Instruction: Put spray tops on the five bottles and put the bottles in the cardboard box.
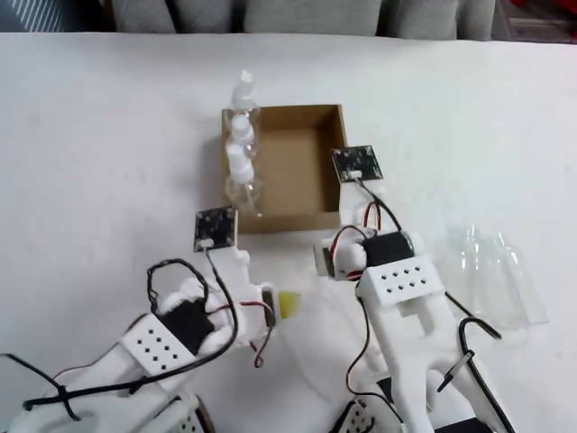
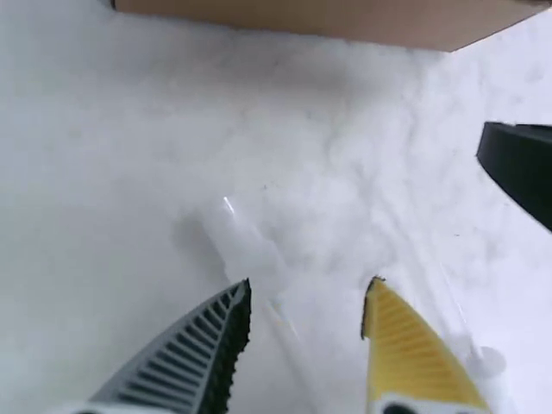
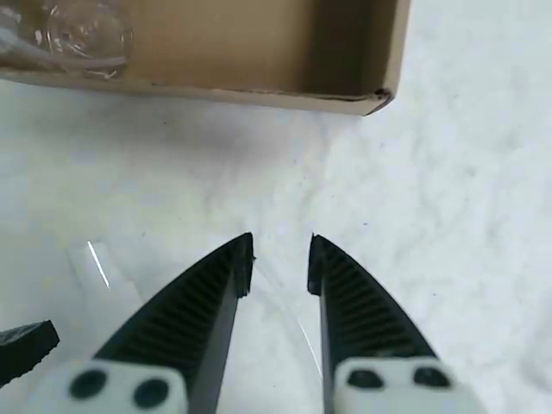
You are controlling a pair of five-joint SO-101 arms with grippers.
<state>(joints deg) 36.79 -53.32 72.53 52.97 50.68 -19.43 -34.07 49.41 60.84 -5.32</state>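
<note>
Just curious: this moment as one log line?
cardboard box: capped bottles inside | clear bottles: on table | left gripper: open | right gripper: open

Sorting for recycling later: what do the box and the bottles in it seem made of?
The cardboard box looks like plain brown cardboard, matte, with raw edges. The bottles in it seem clear glossy plastic, since the box shows through them, though glass can't be ruled out. Their spray tops look opaque white plastic.

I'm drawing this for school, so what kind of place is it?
Probably a robot lab or workshop: two wired robot arms sit at a white table beside a cardboard box holding spray bottles.
</note>
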